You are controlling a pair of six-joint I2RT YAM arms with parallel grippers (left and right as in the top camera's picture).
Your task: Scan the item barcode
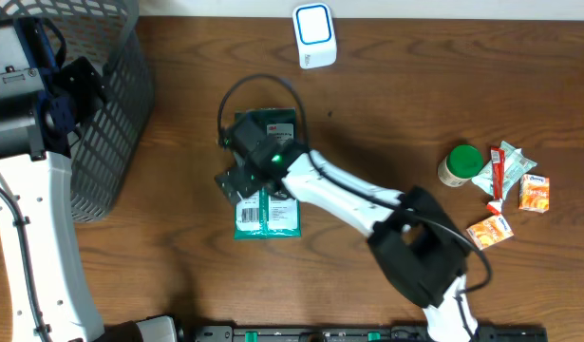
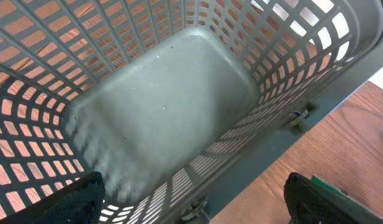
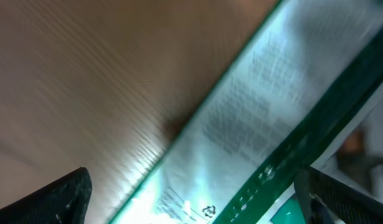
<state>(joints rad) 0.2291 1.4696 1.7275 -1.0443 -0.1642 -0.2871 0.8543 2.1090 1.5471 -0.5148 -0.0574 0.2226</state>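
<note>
Green packet (image 1: pixel 269 217) lying flat on the counter (image 1: pixel 415 104), left of centre. Its long axis runs near to far, and the far half is covered by the right gripper (image 3: pixel 203 208). The right jaws stand directly above the packet, spread wide and grasping nothing. In the right wrist view the packet's edge crosses diagonally between the two fingertips, so the jaws appear to sit askew to the long axis rather than square across it. A closing grasp would probably call for a turn of the wrist first.

The right arm is much the nearer. The left gripper (image 2: pixel 200 202) hangs over the grey mesh basket (image 1: pixel 111 123) at the far left, jaws likewise released and empty, well apart from the packet. The white scanner (image 1: pixel 313 36) stands at the far edge of the counter, beyond the packet and slightly to its right, so the carry would run away from the near side.

Hard to make out:
- The right wrist view is blurred and the packet's print is unreadable.
- Whether the fingertips touch the packet or hover just above it cannot be told.
- A striped patch on the near left part of the packet may be the barcode, but it is too small to confirm.
- A black cable loops over the packet's far end.
</note>
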